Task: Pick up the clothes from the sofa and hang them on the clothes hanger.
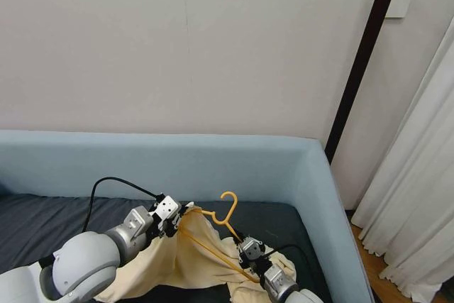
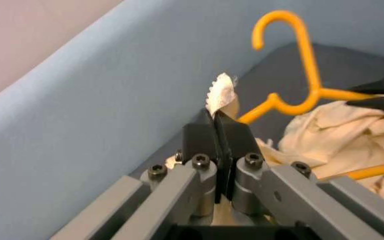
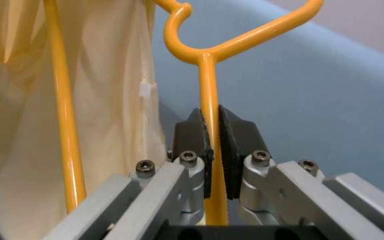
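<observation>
A pale wall (image 1: 213, 47) stands behind a blue sofa (image 1: 234, 157) with a dark seat; a black pole (image 1: 358, 69) and a white curtain (image 1: 418, 175) are to the right. On the seat's near part lies the cream cloth (image 1: 177, 264), partly lifted. The left gripper (image 1: 168, 215) holds its upper edge at the left, and the right gripper (image 1: 250, 252) is near right, on the orange hanger (image 1: 228, 207), whose hook points up between them. One hanger arm runs down across the cloth.

In the left wrist view, the left gripper (image 2: 217, 120) has its jaws pressed together on a small tuft of cloth (image 2: 222, 92) that sticks out past the tips. The hanger (image 2: 305, 65) is just beyond it, with the rest of the cloth bunched beneath.

In the right wrist view, the right gripper (image 3: 210, 132) is clamped on a thin hanger bar just below the neck, with cloth (image 3: 105, 100) draped over the other arm.

The risks I see: the left hold is only a sliver of edge, so a tug could pull it free; the round bar could also turn in the right pinch, tipping the hanger and letting the cloth slide off.
</observation>
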